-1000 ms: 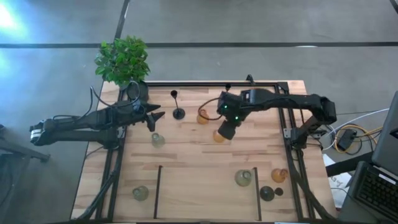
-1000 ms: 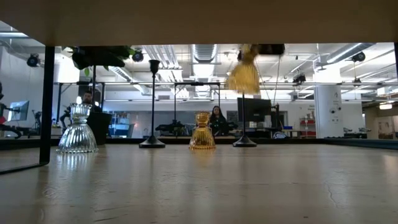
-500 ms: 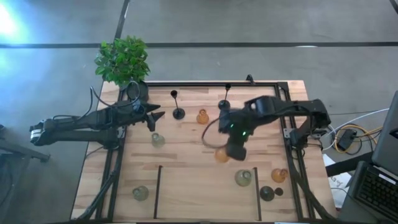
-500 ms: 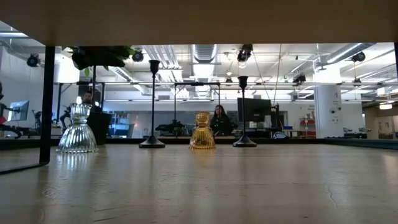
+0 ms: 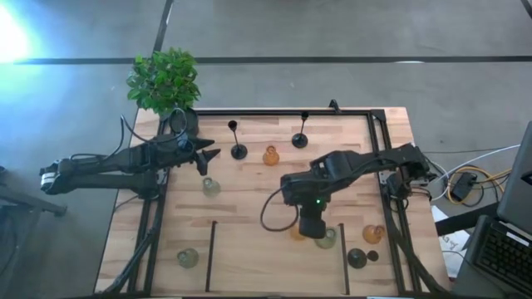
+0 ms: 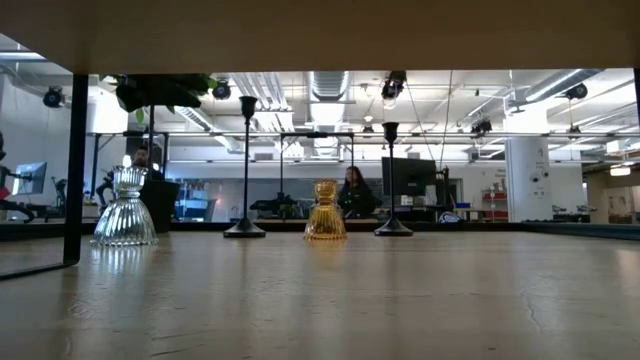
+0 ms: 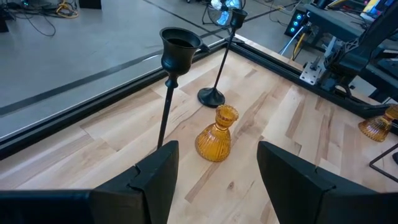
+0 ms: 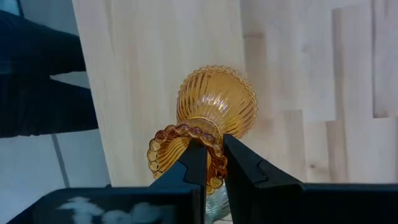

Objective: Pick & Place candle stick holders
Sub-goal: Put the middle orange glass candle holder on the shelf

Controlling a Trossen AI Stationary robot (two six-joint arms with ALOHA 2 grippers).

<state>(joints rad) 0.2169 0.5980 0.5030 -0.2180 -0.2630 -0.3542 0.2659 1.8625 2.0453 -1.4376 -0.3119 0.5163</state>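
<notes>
1. The right pincer [image 5: 312, 228] hangs over the tabletop's [image 5: 249, 208] near half, clenched on the beaded rim of a ribbed amber glass holder [image 8: 214, 118].
2. In the high view that holder is mostly hidden under the arm; an orange sliver shows just beside a pale greenish glass holder [image 5: 327, 238].
3. Landmark: the potted plant [image 5: 165, 79] at the tabletop's far left corner. The left pincer [image 5: 206, 155] waits just nearer than the plant, its fingers [image 7: 155, 180] spread apart and empty.
4. Beyond the left pincer stand a black thin-stemmed holder [image 5: 238, 149], an amber holder [image 5: 270, 155] and a second black stemmed holder [image 5: 300, 139].
5. A clear ribbed holder [image 5: 211, 188] stands nearer than the plant, close to the left pincer.
6. Open wood lies in the tabletop's middle. A black frame rail [image 5: 283, 111] borders the far edge, and two black dividers [image 5: 209, 253] mark off the near strip.
7. At the corner opposite the plant sit an amber holder [image 5: 373, 234] and a dark round one [image 5: 357, 258]; another pale one [image 5: 187, 258] stands at the near left.
8. No writing can be read.
</notes>
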